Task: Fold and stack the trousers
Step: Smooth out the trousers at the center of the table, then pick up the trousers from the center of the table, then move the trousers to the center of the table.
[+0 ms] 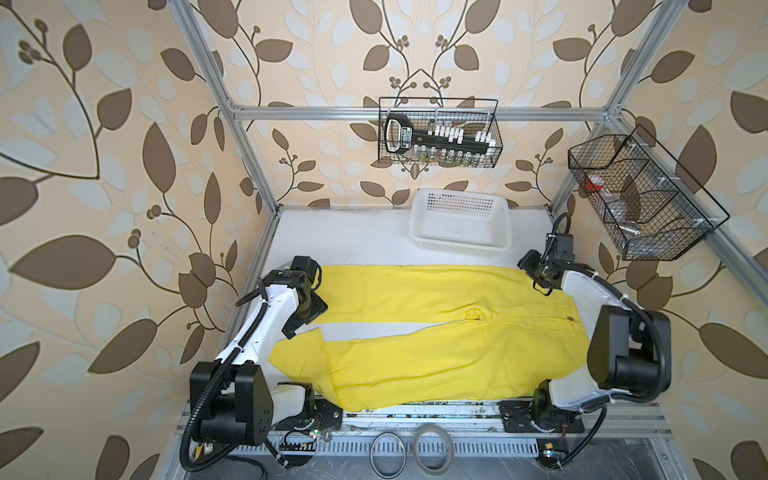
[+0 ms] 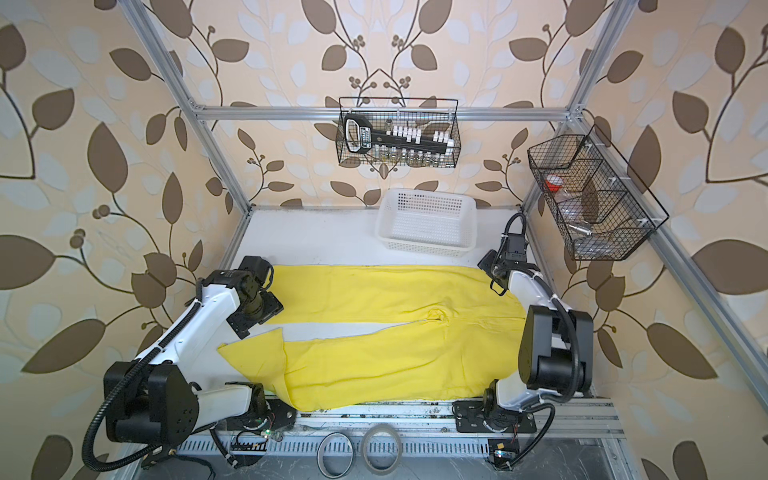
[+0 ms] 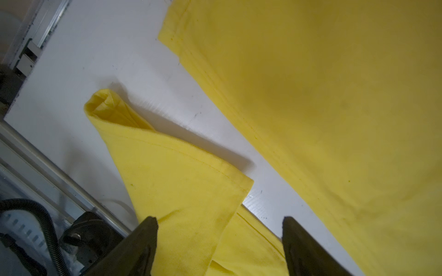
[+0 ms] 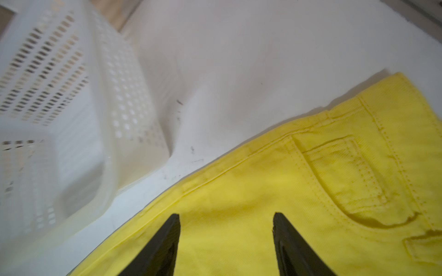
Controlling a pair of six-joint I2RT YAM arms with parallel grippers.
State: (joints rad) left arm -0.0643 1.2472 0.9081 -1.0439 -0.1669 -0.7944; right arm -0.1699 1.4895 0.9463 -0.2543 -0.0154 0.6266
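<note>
Two empty pincers gape over the bright yellow soft-fabric trousers [image 1: 436, 291] spread beneath them: we'd best flatten the turned-back hem [image 3: 181, 155] under the left pincer [image 3: 219, 218] while the right pincer [image 4: 226, 214] pins the waistband [image 4: 421, 119].

Both top views look steeply down from the front, sharing the whole table [image 1: 353, 241]. The left wrist camera sits close over the leg hems of the trousers [image 3: 311, 119]; the right, over their waistband beside the white basket [image 4: 107, 107].
</note>
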